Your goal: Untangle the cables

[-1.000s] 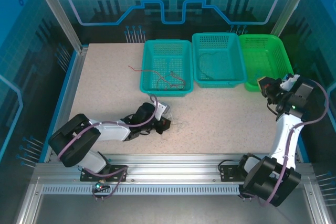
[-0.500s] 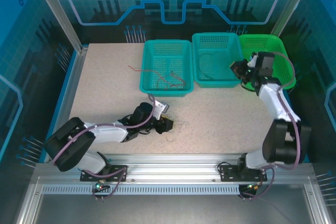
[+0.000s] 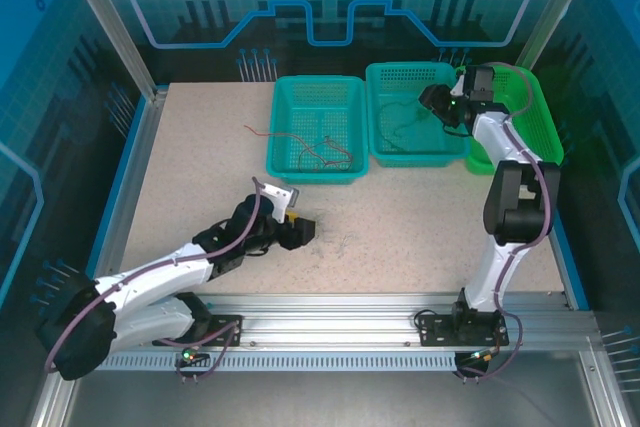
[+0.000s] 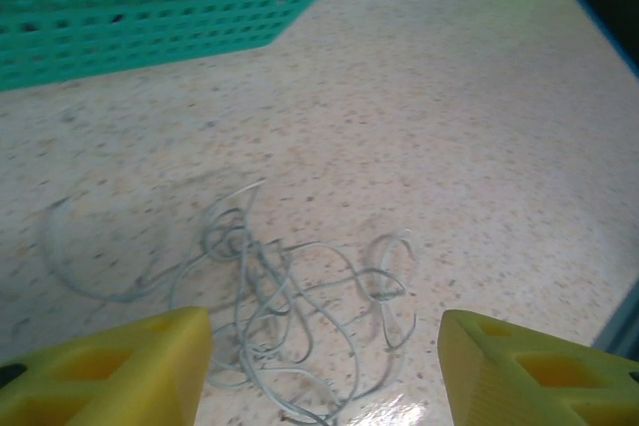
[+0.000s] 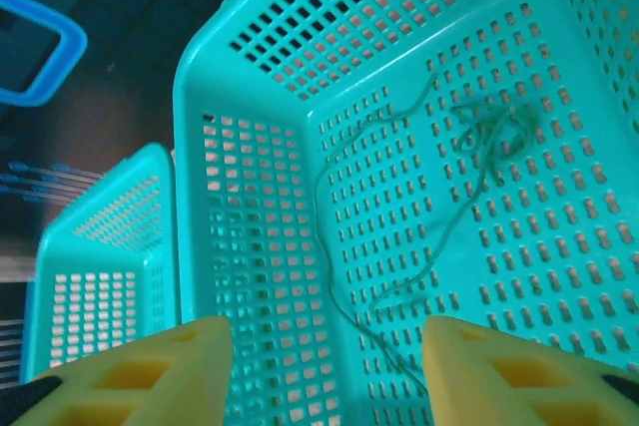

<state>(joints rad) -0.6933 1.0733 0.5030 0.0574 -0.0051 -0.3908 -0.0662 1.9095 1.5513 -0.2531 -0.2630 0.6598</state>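
On your desk (image 3: 200, 187) three baskets stand in a row along the far edge: the left basket (image 3: 315, 172) and the middle basket (image 3: 420, 157), both teal, and the green basket (image 3: 530, 82) toward the far right corner. Your left gripper (image 4: 324, 346) is low over the desk, not far from the near edge and a little left of its middle. Its two yellow fingers (image 4: 120, 366) are spread apart and hold nothing. The pale cable (image 4: 280, 286) lies in a loose tangle on the desk just in front of these fingers and partly between them. It is not clear whether any loop touches a finger. Your right gripper (image 5: 327, 346) hangs above the middle basket, its fingers also spread and empty. The greenish cable (image 5: 479, 137) lies below it on the floor of this basket, well apart from the fingers. The red cable (image 3: 335, 152) lies in the left basket, with one end going over the left rim onto the desk.
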